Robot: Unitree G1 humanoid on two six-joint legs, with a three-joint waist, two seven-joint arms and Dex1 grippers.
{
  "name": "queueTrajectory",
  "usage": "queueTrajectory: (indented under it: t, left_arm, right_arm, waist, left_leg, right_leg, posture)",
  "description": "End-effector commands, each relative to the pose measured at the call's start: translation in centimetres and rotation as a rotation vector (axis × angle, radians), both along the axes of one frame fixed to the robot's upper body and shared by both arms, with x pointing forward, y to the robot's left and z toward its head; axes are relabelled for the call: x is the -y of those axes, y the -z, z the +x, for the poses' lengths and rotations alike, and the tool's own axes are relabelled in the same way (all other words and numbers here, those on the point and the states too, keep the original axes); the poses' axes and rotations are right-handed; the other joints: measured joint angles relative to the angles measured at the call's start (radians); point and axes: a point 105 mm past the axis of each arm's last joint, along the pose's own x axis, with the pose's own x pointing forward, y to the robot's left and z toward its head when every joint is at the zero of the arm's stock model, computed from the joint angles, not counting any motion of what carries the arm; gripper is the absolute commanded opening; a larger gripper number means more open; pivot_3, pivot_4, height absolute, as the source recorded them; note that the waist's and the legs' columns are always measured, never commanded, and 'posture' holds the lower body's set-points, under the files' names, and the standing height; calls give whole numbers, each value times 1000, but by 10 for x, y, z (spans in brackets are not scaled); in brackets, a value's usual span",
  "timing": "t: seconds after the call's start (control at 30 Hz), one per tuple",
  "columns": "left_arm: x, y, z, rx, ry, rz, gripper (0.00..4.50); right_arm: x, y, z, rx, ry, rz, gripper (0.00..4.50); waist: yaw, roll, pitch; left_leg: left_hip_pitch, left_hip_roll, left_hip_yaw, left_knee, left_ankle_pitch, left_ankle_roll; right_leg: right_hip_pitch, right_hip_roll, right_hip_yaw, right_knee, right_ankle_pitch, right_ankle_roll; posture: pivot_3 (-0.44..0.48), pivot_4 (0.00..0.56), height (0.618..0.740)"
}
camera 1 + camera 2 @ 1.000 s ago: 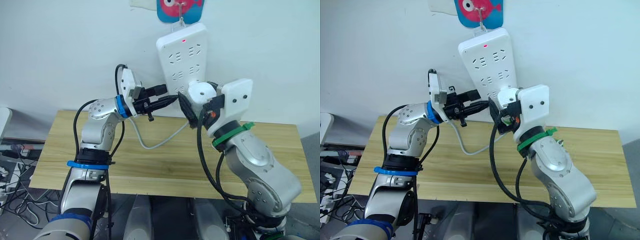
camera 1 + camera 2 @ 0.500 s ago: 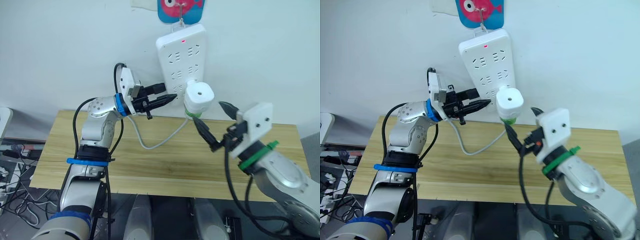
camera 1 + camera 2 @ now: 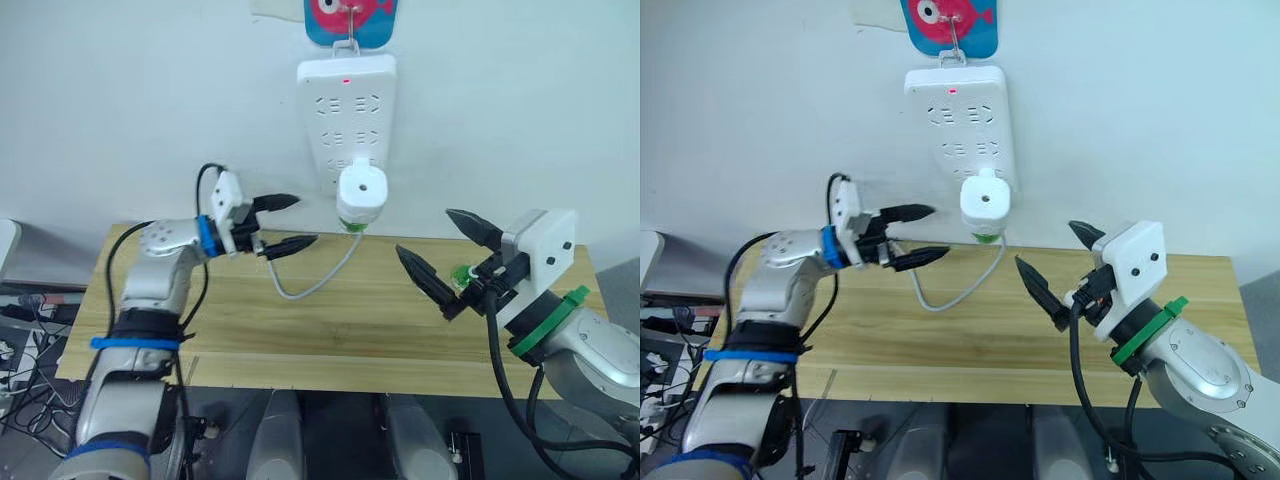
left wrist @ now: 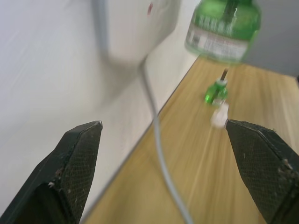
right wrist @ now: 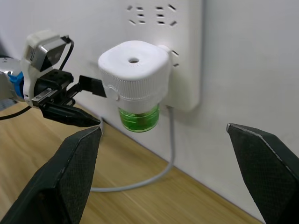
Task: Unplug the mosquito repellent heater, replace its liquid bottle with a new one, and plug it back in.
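- The heater (image 3: 361, 193) sat plugged into the lower end of the power strip (image 3: 345, 110), which hung on the wall above the table (image 3: 330, 330). A green bottle (image 5: 138, 118) was screwed in beneath it, so the unit stood clear of the tabletop.
- The left gripper (image 3: 287, 222) hovered beside the heater, near but not touching. Its fingers were spread apart and empty, tips aimed toward the unit, one finger higher than the other.
- The right gripper (image 3: 448, 257) was on the heater's other side and lower, well apart from it. Its jaws were wide open and it held nothing. Its wrist view looked straight at the heater's round recess, so the arm seemed lined up for a reach.
- A small green bottle (image 4: 217, 92) lay on the table just behind the right gripper's fingers, with a small white piece (image 4: 219, 115) beside it. I could not tell whether it was the old or the new one.
- The strip's grey cord (image 3: 312, 279) drooped from under the heater to the table, running below the left gripper.
- With the heater seated in the strip and both grippers free, either the unplugging was still to come or the job was near its end.
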Motion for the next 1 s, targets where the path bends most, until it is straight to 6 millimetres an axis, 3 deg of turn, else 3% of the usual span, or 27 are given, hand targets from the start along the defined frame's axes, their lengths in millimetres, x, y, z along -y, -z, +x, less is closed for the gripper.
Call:
queueTrajectory:
  t: [0.03,0.13,0.3,0.43,0.47,1.0]
  left_arm:
    - [5,-28,-23,117,72,-32,4486]
    - [9,-32,-42,149,114,-41,4500]
    - [18,-35,-71,177,168,-77,4500]
    - [23,-39,-76,202,182,-96,4500]
    - [24,-40,-77,204,182,-102,4500]
    - [34,-47,-72,233,215,-126,4500]
  right_arm:
    - [-13,-6,-9,35,-93,6,4320]
    - [-21,-4,-6,28,-133,15,3591]
    - [-33,2,2,43,-146,13,1755]
    - [-36,6,9,64,-95,2,212]
    - [-36,6,9,73,-79,5,56]
    - [-50,3,14,106,37,77,56]
  waist:
    - [16,0,0]
    - [24,-1,-1]
    - [35,-2,-1]
    - [48,-1,-1]
    - [48,-1,-1]
    - [48,-1,-1]
  left_leg:
    - [0,0,0,0,0,0]
    - [0,0,-1,0,0,0]
    - [0,0,-1,0,0,-1]
    - [0,0,-1,0,0,-1]
    - [0,0,-1,0,0,-1]
    - [0,0,-1,0,0,0]
  right_leg:
    - [1,0,-1,0,0,0]
    - [1,0,-1,-1,0,0]
    - [1,0,-1,-1,0,0]
    - [0,0,-2,-1,0,0]
    - [1,0,-1,-1,0,0]
    - [0,0,-1,0,0,0]
  posture:
    - [158,316,740]
    - [170,316,740]
    - [183,327,740]
    - [180,330,740]
    - [178,331,740]
    - [163,337,740]
